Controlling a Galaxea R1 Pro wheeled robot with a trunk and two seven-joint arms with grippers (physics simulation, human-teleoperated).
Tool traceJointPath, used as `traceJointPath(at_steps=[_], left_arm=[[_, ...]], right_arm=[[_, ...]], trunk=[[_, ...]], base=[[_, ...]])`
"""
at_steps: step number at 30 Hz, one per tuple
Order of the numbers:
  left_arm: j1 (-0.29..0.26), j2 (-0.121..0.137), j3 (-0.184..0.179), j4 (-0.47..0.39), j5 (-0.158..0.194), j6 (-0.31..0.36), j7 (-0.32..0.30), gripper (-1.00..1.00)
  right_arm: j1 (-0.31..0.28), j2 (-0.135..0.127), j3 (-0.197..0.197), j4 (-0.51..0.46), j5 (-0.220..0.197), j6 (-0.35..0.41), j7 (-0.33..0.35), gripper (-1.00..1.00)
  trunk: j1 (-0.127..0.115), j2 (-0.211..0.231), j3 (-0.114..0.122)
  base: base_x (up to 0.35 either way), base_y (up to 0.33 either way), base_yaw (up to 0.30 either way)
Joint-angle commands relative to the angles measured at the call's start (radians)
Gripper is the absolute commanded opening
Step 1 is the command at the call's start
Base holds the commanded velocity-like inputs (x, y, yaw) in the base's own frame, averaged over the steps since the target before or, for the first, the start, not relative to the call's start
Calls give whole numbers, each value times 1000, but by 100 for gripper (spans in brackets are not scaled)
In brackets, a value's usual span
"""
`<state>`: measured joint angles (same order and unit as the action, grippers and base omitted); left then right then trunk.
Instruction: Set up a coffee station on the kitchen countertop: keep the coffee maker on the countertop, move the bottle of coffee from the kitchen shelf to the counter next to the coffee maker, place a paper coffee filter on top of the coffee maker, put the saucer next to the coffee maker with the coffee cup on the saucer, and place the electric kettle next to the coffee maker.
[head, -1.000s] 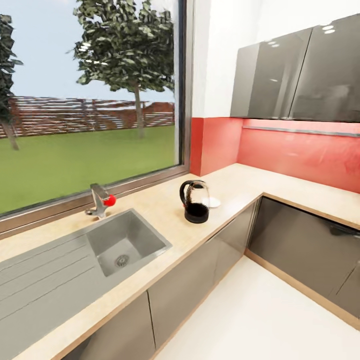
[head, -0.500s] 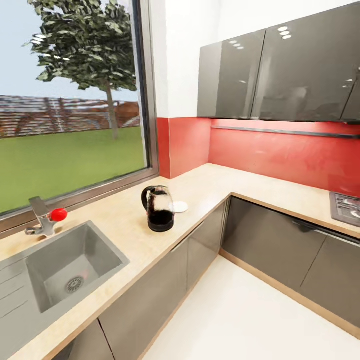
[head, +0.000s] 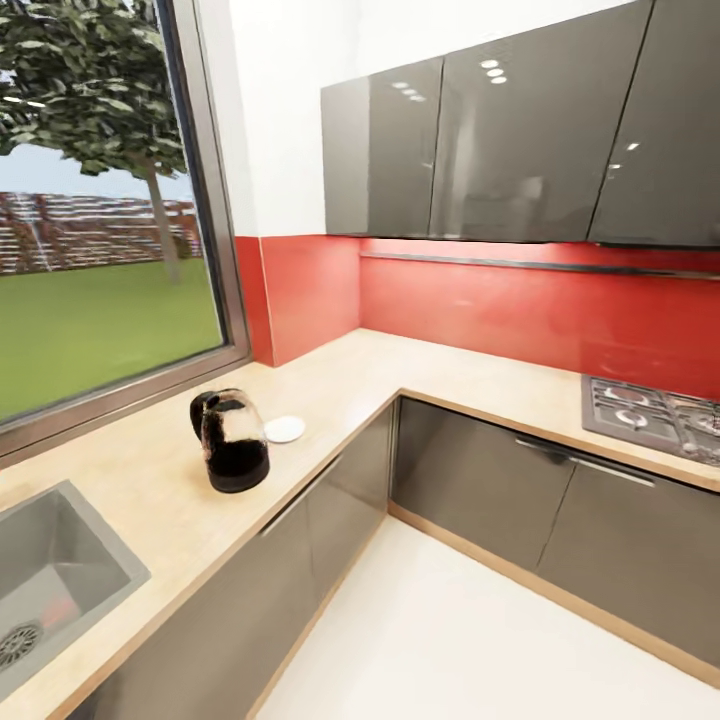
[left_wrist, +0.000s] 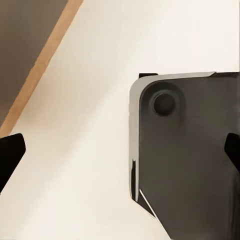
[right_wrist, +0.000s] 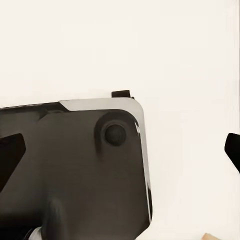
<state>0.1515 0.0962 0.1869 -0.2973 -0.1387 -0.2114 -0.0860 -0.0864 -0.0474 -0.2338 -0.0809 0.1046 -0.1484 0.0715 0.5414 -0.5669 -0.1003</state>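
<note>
Since a second ago the head camera has swung rightward along the kitchen, so the whole picture has slid left; the things themselves have not moved on the countertop (head: 450, 385). The tap has left the picture, the sink (head: 60, 570) is cut off at the left edge, and a hob (head: 650, 410) has come in on the right-hand run. The electric kettle (head: 235, 442) stands upright on the window-side run, close to that run's front edge and short of the inner corner. The saucer (head: 284, 429) lies flat just beside it, on the corner side. From the robot, both lie forward and to the left, so I judge the left arm the nearer one for a reach, once the base closes in.

In the left wrist view, the left gripper (left_wrist: 120, 152) shows two dark fingertips (left_wrist: 10, 150) at opposite edges of the picture, spread wide with nothing between them. Beneath it are the robot's dark base (left_wrist: 190, 160), pale floor (left_wrist: 80, 165) and a tan skirting strip.

In the right wrist view, the right gripper (right_wrist: 120, 150) is likewise spread, its fingertips (right_wrist: 11, 150) far apart and empty, hanging over the base and floor, well apart from the kettle.
</note>
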Motion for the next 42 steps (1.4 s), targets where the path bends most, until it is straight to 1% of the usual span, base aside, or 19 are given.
traceJointPath(at_steps=[1,4,11,16,34,42], left_arm=[[0,-3,8,-3,-10,-1,-6,100],[0,-9,7,-3,-12,-1,-6,100],[0,-14,6,-3,-15,0,-6,100],[0,-15,6,-3,-15,0,-6,100],[0,-13,12,-1,-10,0,-6,100],[0,-13,14,1,-10,0,-6,100]], right_arm=[[-1,0,-9,1,10,-4,4,100],[-1,0,-9,1,10,-4,4,100],[-1,0,-9,1,10,-4,2,100],[-1,1,-8,1,13,-5,0,100],[-1,1,-4,1,14,-8,-1,100],[-1,5,-3,1,15,-8,-1,100]], trunk=[[1,-1,-2],[1,-1,-2],[1,-1,-2],[1,-1,-2],[1,-1,-2],[1,-1,-2]], base=[[204,-269,-269],[204,-269,-269],[204,-269,-266],[198,-271,-87],[190,-273,-5],[189,-273,223]])
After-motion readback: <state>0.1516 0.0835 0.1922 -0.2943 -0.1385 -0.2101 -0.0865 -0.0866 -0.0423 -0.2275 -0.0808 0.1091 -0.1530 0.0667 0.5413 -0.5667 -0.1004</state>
